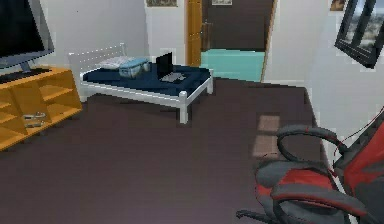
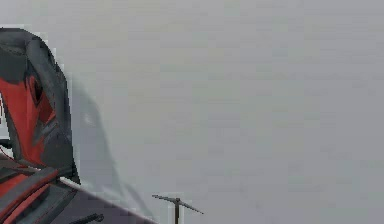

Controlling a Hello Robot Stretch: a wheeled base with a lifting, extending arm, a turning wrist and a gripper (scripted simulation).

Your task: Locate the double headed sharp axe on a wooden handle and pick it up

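Note:
At the bottom edge of the arm side view, just left of the middle, a thin dark T-shaped thing (image 2: 177, 206) stands against the pale wall. It has an upright shaft topped by a crosswise head with a point at each end, which fits a double headed axe. Its lower part is cut off by the picture's edge. It stands just right of the red and black chair (image 2: 35, 115).
A red and black office chair (image 1: 320, 170) fills the forward view's lower right. A white-framed bed (image 1: 150, 85) with a laptop (image 1: 168, 68) stands at the back. An orange shelf unit (image 1: 40, 105) with a TV (image 1: 20, 35) is at left, and an open doorway (image 1: 235, 45) lies behind. Dark floor stretches between.

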